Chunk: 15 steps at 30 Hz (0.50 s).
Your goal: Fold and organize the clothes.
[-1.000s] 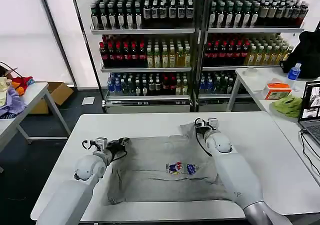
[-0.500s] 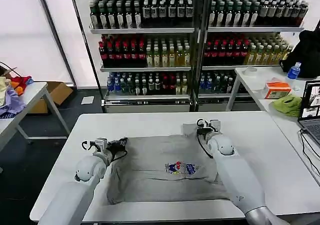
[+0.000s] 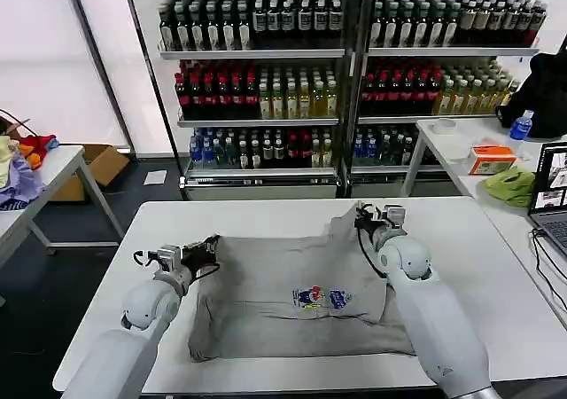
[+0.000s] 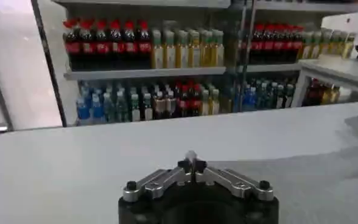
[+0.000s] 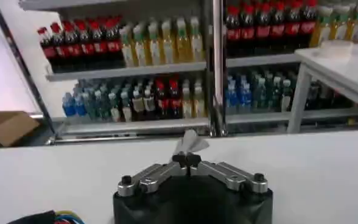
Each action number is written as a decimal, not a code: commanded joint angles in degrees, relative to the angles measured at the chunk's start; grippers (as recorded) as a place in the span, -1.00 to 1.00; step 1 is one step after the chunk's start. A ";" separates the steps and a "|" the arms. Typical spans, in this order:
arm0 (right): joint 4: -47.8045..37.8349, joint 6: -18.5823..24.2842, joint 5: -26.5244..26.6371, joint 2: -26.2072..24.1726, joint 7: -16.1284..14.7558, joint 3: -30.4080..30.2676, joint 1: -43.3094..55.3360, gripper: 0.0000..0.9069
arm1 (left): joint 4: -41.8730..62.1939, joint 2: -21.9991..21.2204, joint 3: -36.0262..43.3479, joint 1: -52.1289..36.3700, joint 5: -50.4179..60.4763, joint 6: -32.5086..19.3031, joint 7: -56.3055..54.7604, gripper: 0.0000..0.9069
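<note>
The light grey T-shirt (image 3: 283, 279) lies spread chest-up on the white table (image 3: 266, 217), its small printed logo (image 3: 321, 298) near the middle. My left gripper (image 3: 212, 243) is at the shirt's far left corner, shut on the cloth edge. In the left wrist view the left gripper (image 4: 192, 162) has its jaws together and the T-shirt (image 4: 301, 189) stretches away beside it. My right gripper (image 3: 360, 214) holds the far right corner, raised into a small peak. In the right wrist view a tuft of grey T-shirt (image 5: 191, 142) sticks out of the shut right gripper (image 5: 189, 159).
Drink shelves (image 3: 266, 97) stand behind the table. A side table at the right holds a laptop (image 3: 551, 186), a lime-green cloth (image 3: 509, 186) and an orange box (image 3: 490, 160). Another table at the left carries coloured garments (image 3: 18, 168). A cardboard box (image 3: 104, 164) sits on the floor.
Both grippers have drawn apart with the shirt's far corners: the left one to the left, the right one to the right and back. The shirt's far edge is stretched wider and raised.
</note>
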 commanded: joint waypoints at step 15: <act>21.30 0.02 3.26 -5.65 3.50 8.84 -18.80 -1.00 | -15.09 -0.76 -4.42 12.88 3.45 -0.78 0.55 -0.98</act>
